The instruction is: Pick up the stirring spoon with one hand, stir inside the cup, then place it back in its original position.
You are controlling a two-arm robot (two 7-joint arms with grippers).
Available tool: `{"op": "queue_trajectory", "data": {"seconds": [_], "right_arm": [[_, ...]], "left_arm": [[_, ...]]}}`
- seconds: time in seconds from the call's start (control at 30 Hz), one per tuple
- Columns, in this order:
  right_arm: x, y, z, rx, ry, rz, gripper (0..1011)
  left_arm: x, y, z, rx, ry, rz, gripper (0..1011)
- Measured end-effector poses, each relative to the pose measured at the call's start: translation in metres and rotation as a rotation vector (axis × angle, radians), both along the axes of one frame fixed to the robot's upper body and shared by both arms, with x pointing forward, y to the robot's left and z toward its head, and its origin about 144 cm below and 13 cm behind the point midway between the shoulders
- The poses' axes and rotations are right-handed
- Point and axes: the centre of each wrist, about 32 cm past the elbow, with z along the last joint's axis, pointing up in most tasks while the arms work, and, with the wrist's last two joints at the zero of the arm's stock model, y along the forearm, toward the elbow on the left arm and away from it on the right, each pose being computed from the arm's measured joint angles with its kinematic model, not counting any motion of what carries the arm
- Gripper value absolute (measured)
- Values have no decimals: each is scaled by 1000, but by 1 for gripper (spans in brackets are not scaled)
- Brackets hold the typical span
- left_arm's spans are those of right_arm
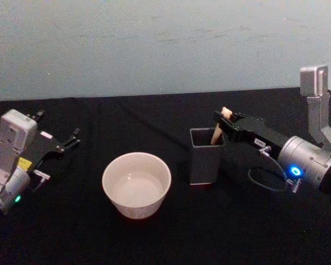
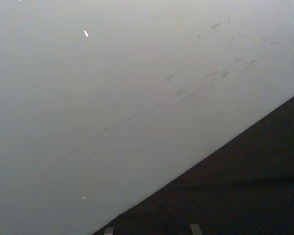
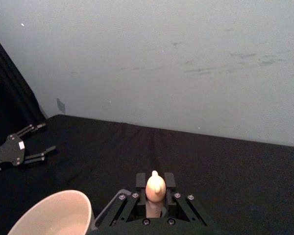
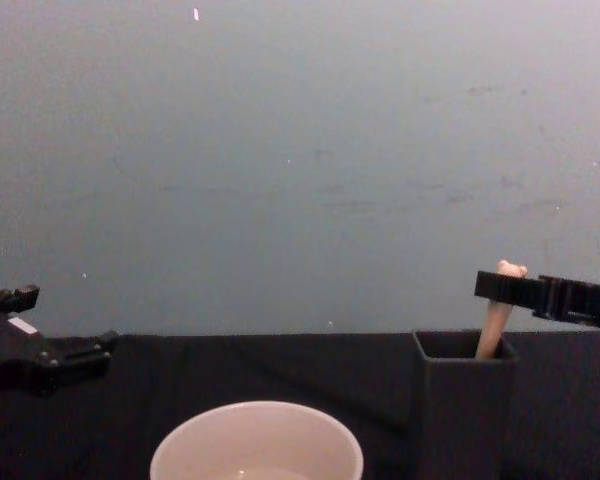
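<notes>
This is looking like a robotics lab bench. A black cloth (image 1: 237, 232) is covering the whole table, and a bare, scuffed pale wall (image 1: 154, 44) is closing off the far side. The left gripper (image 1: 59, 126) and right gripper (image 1: 225, 118) are sitting at its left and right sides on silver arms with glowing status lights.
</notes>
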Motion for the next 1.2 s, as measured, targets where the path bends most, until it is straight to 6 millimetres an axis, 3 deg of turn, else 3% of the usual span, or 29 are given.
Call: {"op": "queue_trajectory", "data": {"seconds": [1.2], "right_arm": [[-3, 2, -6, -35, 16, 9, 223]], "left_arm": [[0, 0, 0, 0, 0, 0, 1001]]}}
